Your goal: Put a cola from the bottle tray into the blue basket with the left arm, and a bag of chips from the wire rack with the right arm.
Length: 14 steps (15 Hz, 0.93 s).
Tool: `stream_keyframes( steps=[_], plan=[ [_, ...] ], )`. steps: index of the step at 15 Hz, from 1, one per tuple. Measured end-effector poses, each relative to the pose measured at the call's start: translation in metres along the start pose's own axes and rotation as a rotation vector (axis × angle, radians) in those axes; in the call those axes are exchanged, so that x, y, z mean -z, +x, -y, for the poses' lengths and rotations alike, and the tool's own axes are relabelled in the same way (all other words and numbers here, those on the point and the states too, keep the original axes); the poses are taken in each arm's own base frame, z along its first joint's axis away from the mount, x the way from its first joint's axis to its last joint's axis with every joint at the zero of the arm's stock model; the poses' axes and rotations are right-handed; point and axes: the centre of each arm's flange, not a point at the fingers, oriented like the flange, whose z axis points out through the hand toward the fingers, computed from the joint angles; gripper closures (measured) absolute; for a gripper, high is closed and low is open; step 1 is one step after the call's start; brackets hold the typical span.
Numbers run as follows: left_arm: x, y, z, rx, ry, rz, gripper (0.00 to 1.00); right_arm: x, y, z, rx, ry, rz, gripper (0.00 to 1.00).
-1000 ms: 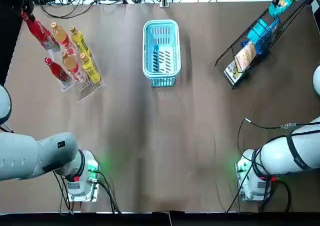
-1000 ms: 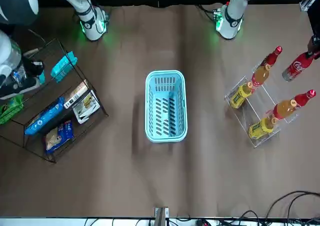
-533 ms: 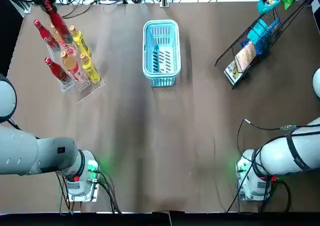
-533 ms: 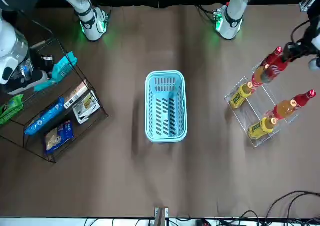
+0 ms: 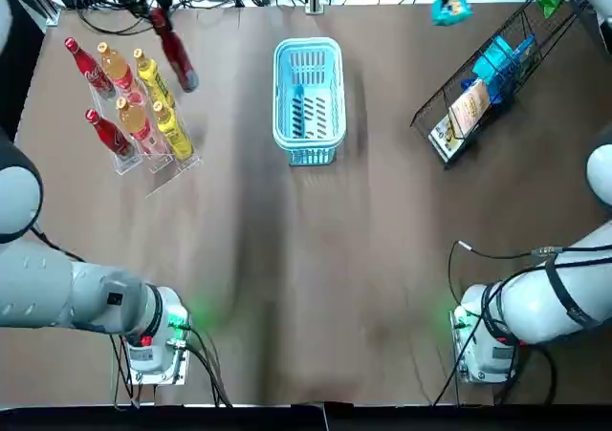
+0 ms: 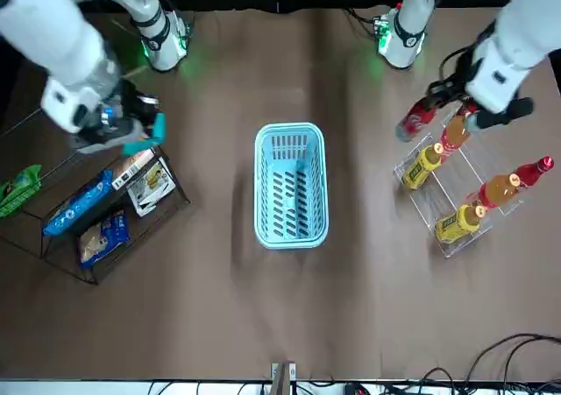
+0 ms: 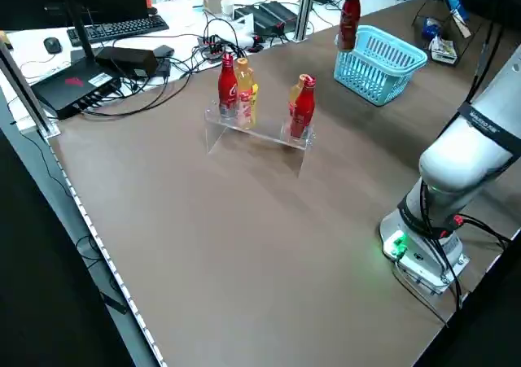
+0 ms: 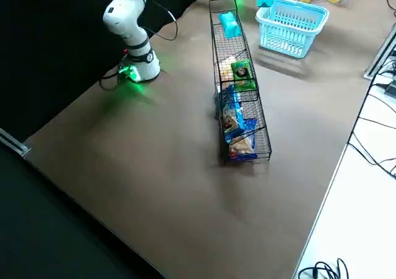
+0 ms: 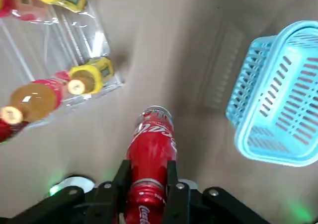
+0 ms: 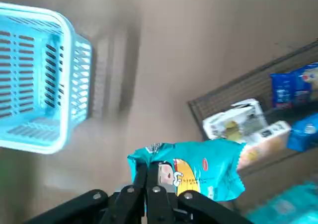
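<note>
The left gripper [image 9: 148, 180] has its fingers [image 9: 122, 177] clamped on the cola [image 9: 151, 149]. The bottle hangs tilted in the air between the tray [image 5: 174, 168] on the left and the basket [image 5: 307, 43] at the far middle, clear of both. The right gripper [image 10: 149, 186] pinches the chips [image 10: 191, 169] by one edge, its fingers tight together on the foil. The bag hangs over the far part of the table [image 5: 306, 259], between the rack [image 5: 445, 89] on the right and the basket. Both loads look bound for one narrow basket from opposite sides, so the main danger is the two arms meeting above it if neither gives way. The cola seems held near one end (the other end sticks out free), so a quick swing could make it pivot or slide in the grip. Let go from too high, it might bounce off the rim or shove the light basket. The thin pinch on the chips could slip, or the dangling bag could snag on the basket wall and fall outside.
</note>
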Motion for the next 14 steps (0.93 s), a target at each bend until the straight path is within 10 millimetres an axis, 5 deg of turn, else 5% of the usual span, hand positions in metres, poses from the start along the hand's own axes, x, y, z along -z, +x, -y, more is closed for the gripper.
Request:
stream_keyframes(
  steps=[8,14],
  plan=[
    [-0.087,-0.019,-0.144,0.176,-0.035,-0.049,0.67,-0.093,0.029,0.135,-0.131,0.041,-0.092,0.97],
    [-0.126,-0.025,-0.186,0.261,-0.057,-0.060,0.67,-0.146,0.051,0.180,-0.141,0.102,-0.191,0.97]
  ],
)
